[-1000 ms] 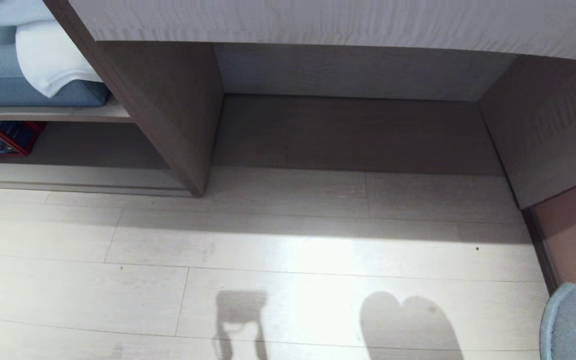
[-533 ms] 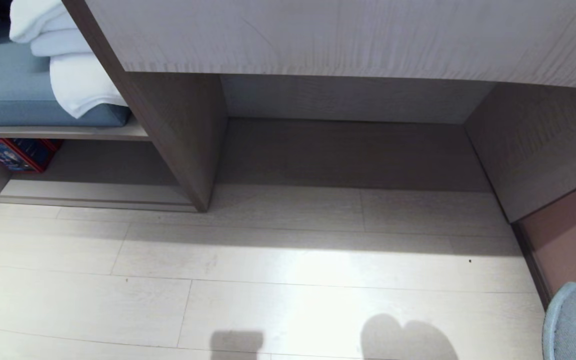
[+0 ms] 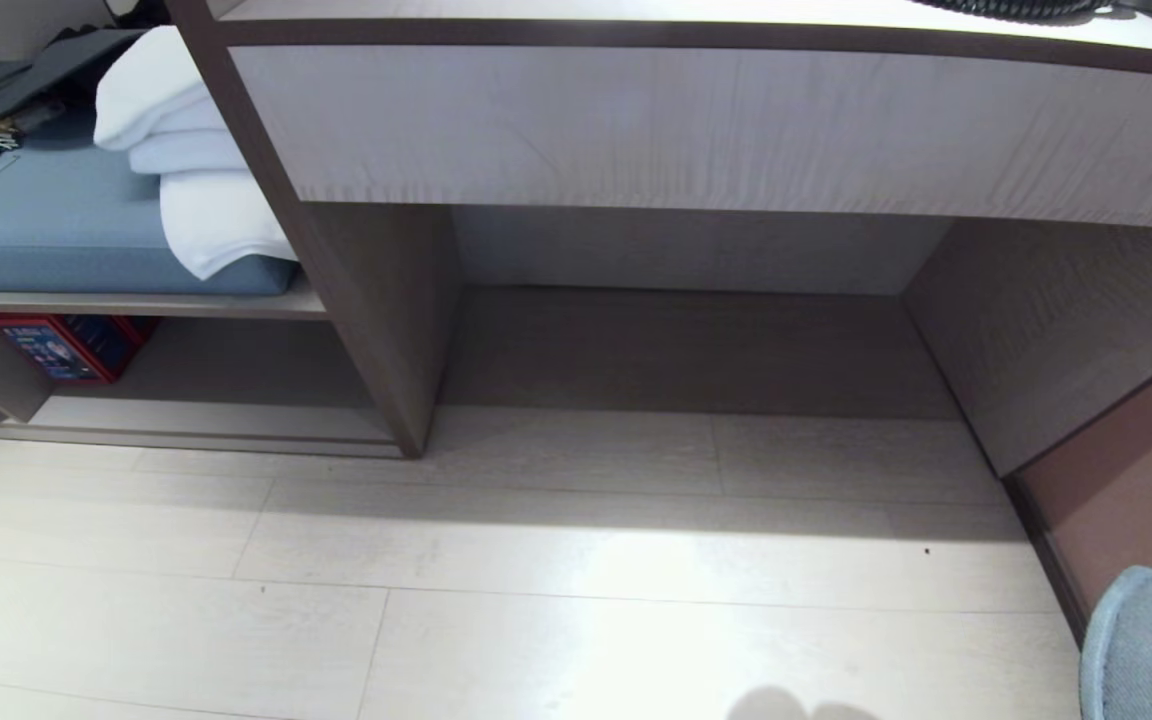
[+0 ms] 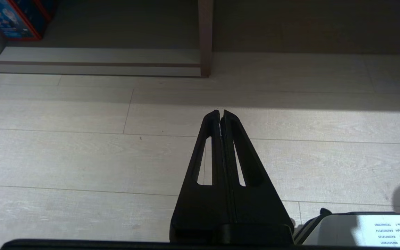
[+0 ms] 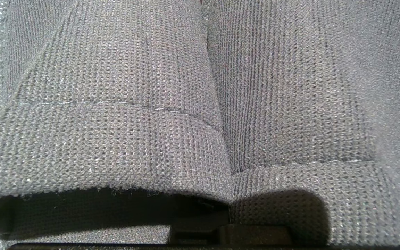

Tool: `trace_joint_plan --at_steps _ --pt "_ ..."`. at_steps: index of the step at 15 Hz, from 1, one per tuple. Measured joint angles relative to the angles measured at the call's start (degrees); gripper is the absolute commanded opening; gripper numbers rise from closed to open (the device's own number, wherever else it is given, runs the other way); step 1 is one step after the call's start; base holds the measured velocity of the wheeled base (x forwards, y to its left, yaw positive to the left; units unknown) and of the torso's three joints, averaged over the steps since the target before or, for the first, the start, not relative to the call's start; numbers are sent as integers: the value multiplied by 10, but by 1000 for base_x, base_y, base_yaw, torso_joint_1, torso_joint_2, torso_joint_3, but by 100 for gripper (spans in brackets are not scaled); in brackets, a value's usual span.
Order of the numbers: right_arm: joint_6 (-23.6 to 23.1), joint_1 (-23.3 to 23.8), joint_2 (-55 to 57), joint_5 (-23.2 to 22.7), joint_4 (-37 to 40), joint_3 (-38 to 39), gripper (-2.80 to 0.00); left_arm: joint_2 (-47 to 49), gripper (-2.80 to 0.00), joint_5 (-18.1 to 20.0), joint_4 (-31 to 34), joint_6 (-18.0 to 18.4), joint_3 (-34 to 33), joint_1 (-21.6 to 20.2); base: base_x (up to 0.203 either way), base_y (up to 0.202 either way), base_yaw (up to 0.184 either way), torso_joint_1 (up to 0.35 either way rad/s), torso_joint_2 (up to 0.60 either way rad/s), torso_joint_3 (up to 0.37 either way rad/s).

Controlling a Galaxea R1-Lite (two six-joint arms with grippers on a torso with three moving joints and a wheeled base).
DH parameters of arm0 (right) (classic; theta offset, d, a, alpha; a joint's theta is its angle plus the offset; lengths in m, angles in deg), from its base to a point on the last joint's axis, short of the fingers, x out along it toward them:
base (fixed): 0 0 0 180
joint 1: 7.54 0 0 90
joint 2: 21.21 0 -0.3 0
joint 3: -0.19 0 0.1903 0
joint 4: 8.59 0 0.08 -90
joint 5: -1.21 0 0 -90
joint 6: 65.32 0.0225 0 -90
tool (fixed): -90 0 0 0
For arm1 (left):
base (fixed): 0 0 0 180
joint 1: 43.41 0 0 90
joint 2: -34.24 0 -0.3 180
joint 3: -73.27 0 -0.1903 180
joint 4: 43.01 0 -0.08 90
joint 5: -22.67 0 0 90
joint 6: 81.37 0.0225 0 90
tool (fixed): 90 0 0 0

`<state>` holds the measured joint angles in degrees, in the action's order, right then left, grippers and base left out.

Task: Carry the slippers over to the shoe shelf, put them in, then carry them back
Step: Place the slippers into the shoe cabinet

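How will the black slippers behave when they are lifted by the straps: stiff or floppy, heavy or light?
The slippers have knit straps that crease and bulge, so these probably flex under a pinch. The grey-blue sole looks thin and foam-like, so the pair is likely light. The rough knit should resist slipping.

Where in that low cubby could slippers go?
Bare: the shoe shelf from the red box at its left end to the vertical divider, and the recess under the white drawer front. The cushioned ledge above is crowded with towels.
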<state>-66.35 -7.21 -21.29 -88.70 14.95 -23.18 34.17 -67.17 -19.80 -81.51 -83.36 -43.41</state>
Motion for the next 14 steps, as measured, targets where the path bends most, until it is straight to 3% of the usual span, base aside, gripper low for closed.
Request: trace_joint_plan --at_steps 14 --pt "-2 0 0 1 0 0 -280 0 -280 0 0 0 0 0 0 0 0 2 2 202"
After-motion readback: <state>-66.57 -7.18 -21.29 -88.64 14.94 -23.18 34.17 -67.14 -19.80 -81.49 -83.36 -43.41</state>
